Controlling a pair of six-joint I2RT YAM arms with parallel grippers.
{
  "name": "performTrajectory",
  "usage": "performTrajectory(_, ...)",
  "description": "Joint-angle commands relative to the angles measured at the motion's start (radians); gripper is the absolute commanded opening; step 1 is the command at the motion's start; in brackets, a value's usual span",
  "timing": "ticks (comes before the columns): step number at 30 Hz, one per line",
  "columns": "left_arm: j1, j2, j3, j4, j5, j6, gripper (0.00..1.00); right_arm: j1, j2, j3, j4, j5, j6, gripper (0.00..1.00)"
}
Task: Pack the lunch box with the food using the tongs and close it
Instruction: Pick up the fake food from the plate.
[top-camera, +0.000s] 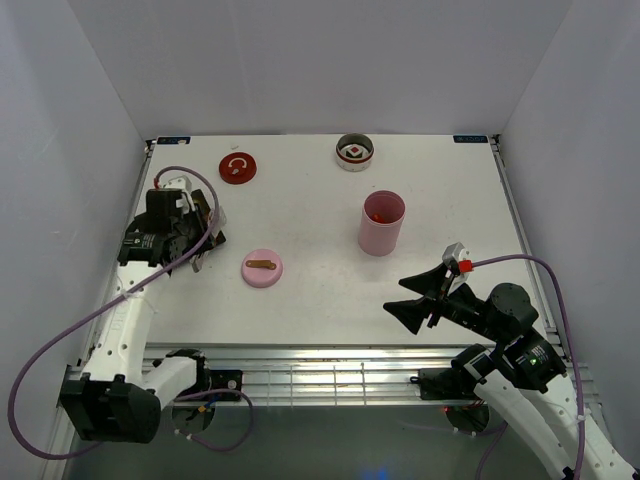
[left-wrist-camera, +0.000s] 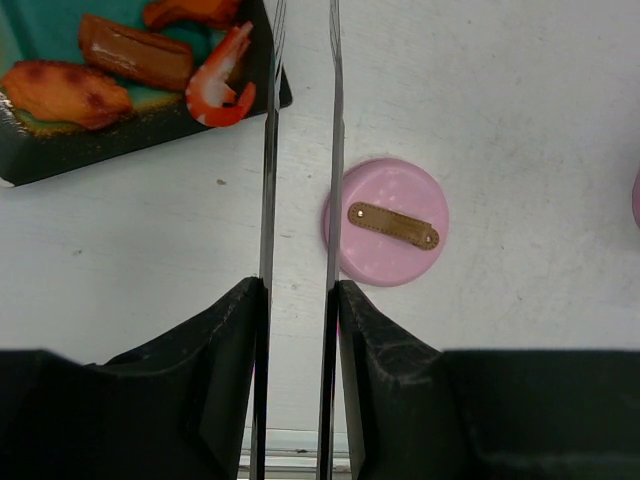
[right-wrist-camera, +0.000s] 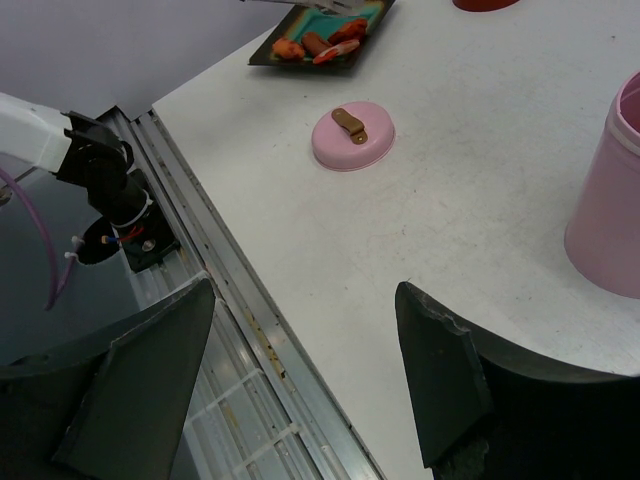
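Over the table (top-camera: 320, 220), left fingers (left-wrist-camera: 215, 350) are clamping the tongs (left-wrist-camera: 268, 150), next likely reaching the food (left-wrist-camera: 222, 92) at eleven o'clock; right fingers (right-wrist-camera: 440, 380) are hanging apart.

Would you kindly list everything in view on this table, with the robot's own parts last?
tray: one, black with teal inside, left side of table
food pieces: at least four, orange, brown, red-white, in the tray
tongs: one, silvery, in the left gripper
pink lid: one, brown strap on top, front centre-left
cup: one, pink, right of centre, red bits inside
red lid: one, far left
bowl: one, pale, far centre
white square piece: one, red centre, in the bowl
left gripper: one, black, jaws shut on the tongs
right gripper: one, black, jaws open, empty
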Motion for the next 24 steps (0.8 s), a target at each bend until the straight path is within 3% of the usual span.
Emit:
performTrajectory(1,-0.128,0.013,0.043,0.002,-0.164,-0.025,0.45,0.006,0.004,0.0,0.048,-0.003,-0.007,0.79)
performTrajectory(16,-0.539,0.156,0.112,-0.169,-0.68,-0.168,0.42,0.006,0.007,0.0,0.051,-0.008,-0.008,0.79)
performTrajectory(24,-0.616,0.219,0.069,-0.225,-0.839,-0.262,0.43,0.006,0.006,0.002,0.049,-0.014,-0.008,0.79)
